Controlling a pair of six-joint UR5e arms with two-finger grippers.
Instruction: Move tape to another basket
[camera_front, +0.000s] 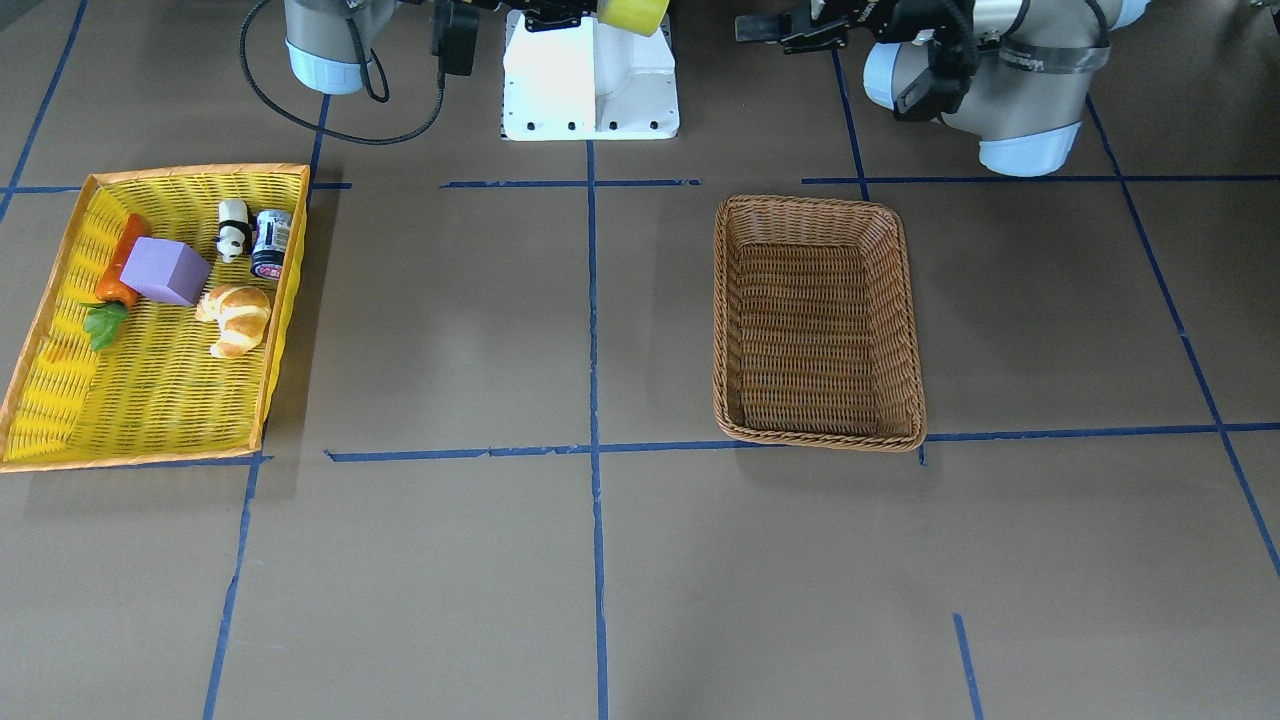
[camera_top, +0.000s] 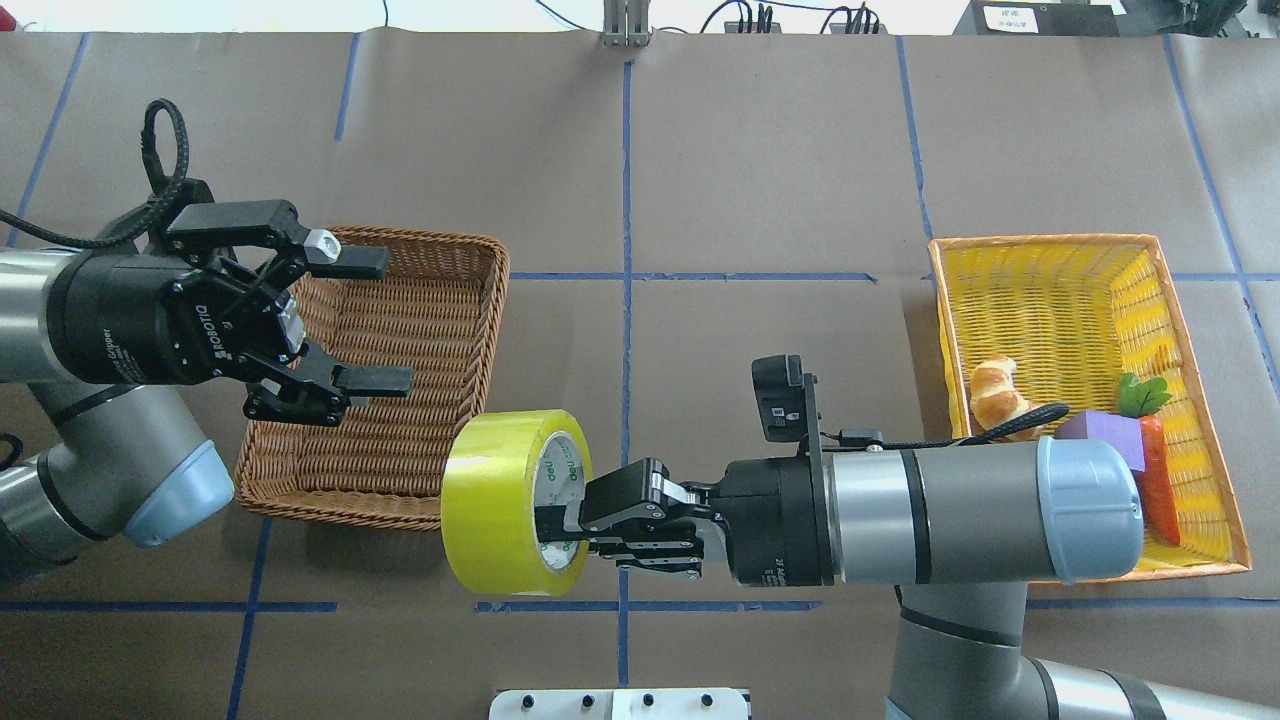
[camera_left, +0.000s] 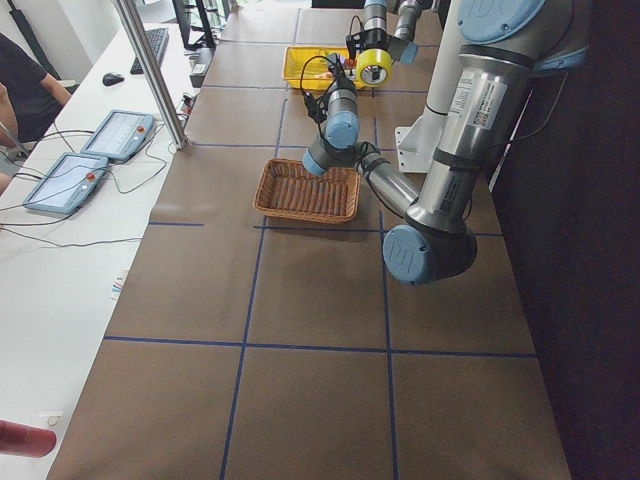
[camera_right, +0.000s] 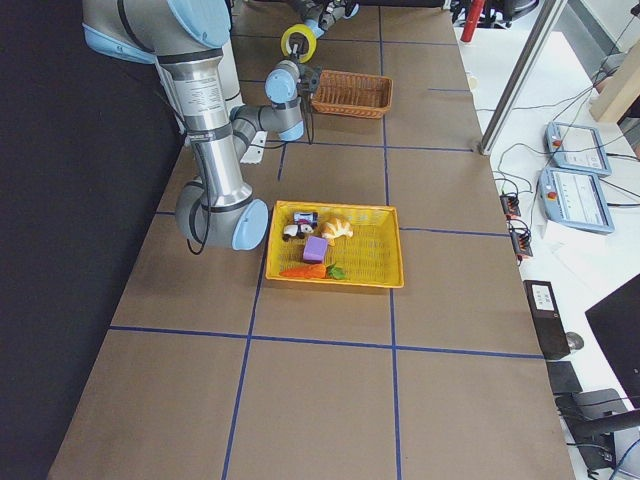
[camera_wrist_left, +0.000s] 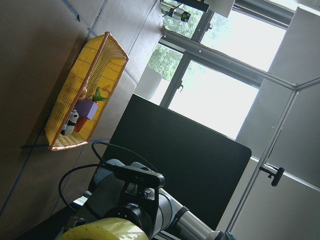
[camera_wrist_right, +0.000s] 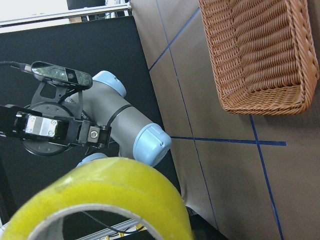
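The yellow tape (camera_top: 497, 500) is held in the air, on edge, over the table between the two containers. My right gripper (camera_top: 562, 535) is shut on it, with fingers reaching into its white core. The tape also shows in the front view (camera_front: 634, 12) and fills the bottom of the right wrist view (camera_wrist_right: 100, 195). The brown wicker basket (camera_top: 340, 505) stands empty on the left of the overhead view. My left gripper (camera_top: 397, 320) is open and empty above that basket, pointing toward the tape.
A bright yellow tray with an orange rim (camera_top: 1040, 243) holds a croissant (camera_top: 995, 392), a purple block (camera_top: 1100, 432), a carrot (camera_top: 1158, 480), and in the front view a panda figure (camera_front: 233, 230) and a small can (camera_front: 271, 243). The robot's white base (camera_front: 590, 80) is behind.
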